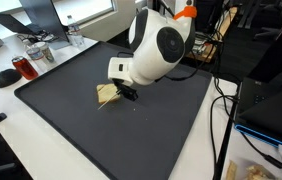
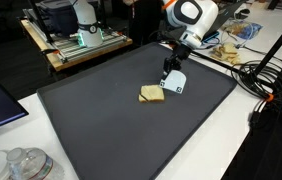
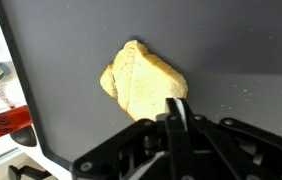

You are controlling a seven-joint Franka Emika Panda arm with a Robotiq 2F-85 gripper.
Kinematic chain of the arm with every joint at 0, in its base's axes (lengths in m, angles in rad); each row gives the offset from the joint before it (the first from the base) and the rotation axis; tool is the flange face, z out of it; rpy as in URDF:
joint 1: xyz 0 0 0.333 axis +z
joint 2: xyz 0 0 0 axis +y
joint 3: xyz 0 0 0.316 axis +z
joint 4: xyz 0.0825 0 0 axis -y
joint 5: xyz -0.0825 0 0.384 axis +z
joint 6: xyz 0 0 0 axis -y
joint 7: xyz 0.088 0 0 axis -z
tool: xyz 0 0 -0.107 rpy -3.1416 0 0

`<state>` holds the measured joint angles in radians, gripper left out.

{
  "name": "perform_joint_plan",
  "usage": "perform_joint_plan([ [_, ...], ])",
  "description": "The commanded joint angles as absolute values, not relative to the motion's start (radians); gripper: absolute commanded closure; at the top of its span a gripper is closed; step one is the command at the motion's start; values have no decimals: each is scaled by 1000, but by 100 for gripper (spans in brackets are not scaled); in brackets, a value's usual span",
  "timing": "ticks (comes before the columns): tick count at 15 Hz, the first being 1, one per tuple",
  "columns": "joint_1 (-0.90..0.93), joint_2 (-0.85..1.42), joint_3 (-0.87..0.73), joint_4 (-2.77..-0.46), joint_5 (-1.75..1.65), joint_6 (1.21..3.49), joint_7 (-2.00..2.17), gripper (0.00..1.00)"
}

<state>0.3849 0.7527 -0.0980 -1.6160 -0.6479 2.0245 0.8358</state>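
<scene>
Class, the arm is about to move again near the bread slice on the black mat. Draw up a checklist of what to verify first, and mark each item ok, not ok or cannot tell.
1. Jaws shut and empty: ok. In the wrist view the gripper has its jaws together with nothing between them.
2. Bread slice lying flat on the mat, not held: ok.
3. Gripper clear of the bread slice: cannot tell. The fingertips overlap its edge in the wrist view.
4. Bread slice well inside the mat's edges: ok in both exterior views.
5. Red container off the mat, far from the gripper: ok.
</scene>
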Motion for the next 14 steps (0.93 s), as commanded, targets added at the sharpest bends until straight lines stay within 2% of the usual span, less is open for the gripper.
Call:
perform_joint_plan([
  [1,423,768,-118,-1580,-715,1967,916,99],
  [6,418,757,-96,-1580,-776,1917,948,99],
  [14,304,560,-62,-1747,-747,2074,881,99],
])
